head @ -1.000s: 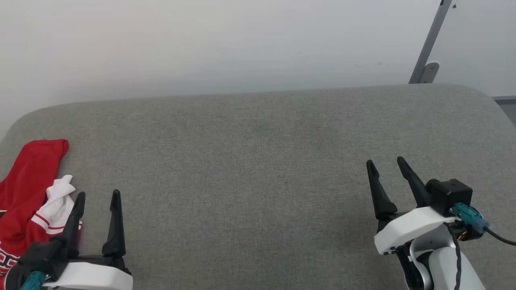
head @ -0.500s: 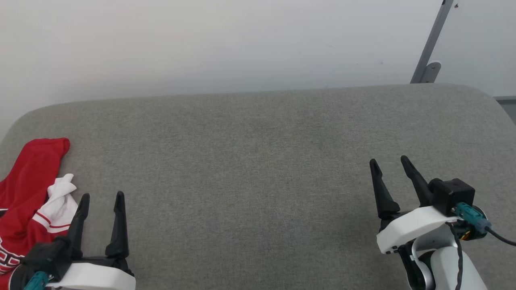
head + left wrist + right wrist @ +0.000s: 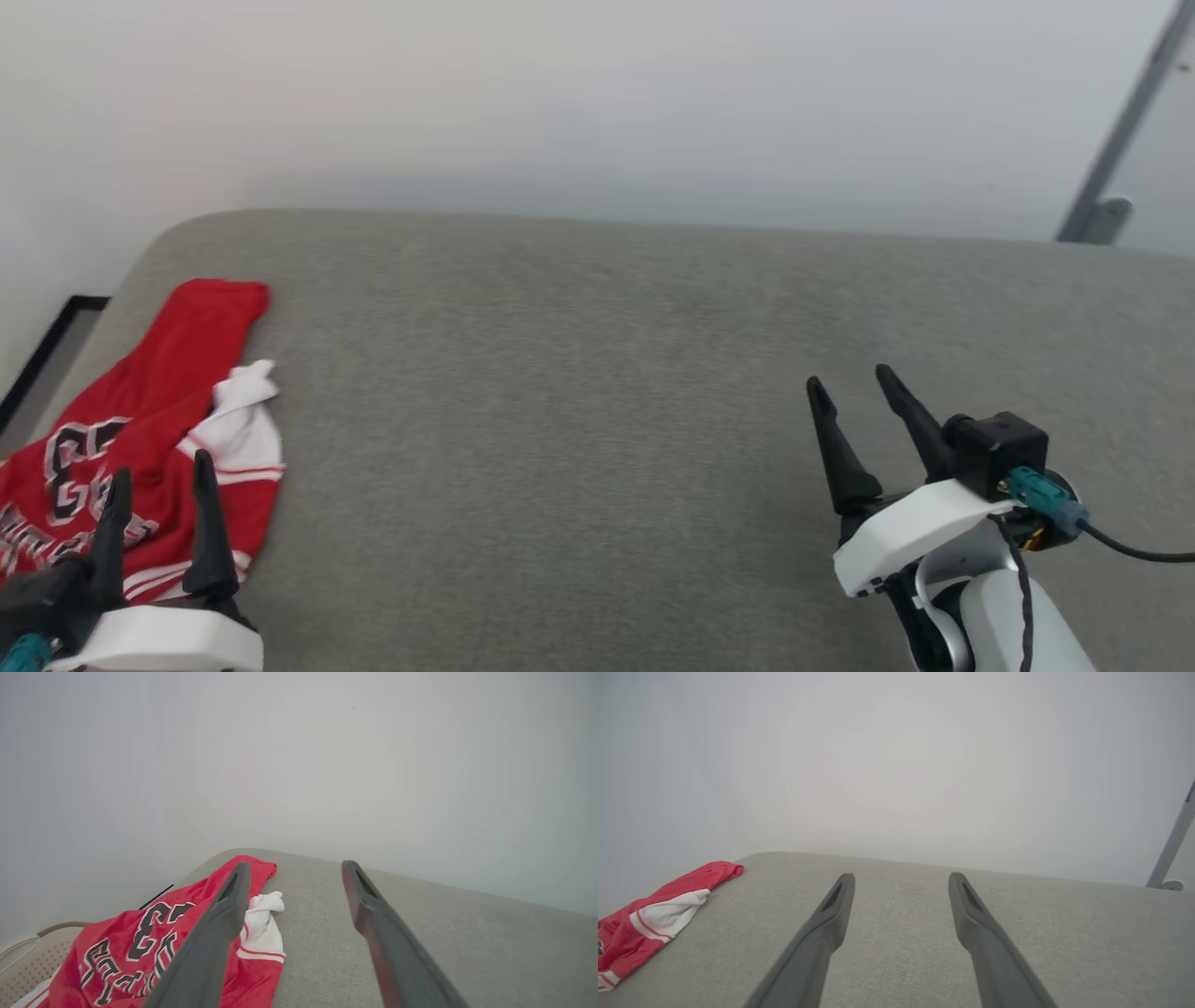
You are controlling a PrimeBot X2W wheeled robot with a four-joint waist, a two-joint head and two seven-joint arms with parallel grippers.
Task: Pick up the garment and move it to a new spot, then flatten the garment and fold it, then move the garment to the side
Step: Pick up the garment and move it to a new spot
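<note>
Garment (image 3: 159,411) lies crumpled at the left end of the grey fabric-covered tabletop (image 3: 560,373), close to that end's rounded far corner. It is red, with black, white-outlined lettering and numerals facing up, and a bunched white sleeve (image 3: 245,425) with red-and-white striped trim sits along its right edge. A red flap of the cloth reaches toward the far edge of the tabletop.

In the head view the left gripper (image 3: 161,467) shows at the lower left, its two dark fingers spread wide and pointing up the picture over the near part of the garment, with nothing between them. In the left wrist view one finger crosses in front of the red cloth and the other stands over bare grey fabric just beside the sleeve; whether either tip touches the cloth I cannot tell.

The right gripper (image 3: 848,377) is well apart from the garment, over the right part of the tabletop. Its fingers are likewise spread wide and hold nothing, with only grey fabric showing in the gap. A teal connector (image 3: 1036,490) with a black cable sits on its wrist.

Behind the tabletop rises a pale wall (image 3: 560,93), and a slanted grey metal post (image 3: 1111,140) stands at the far right
</note>
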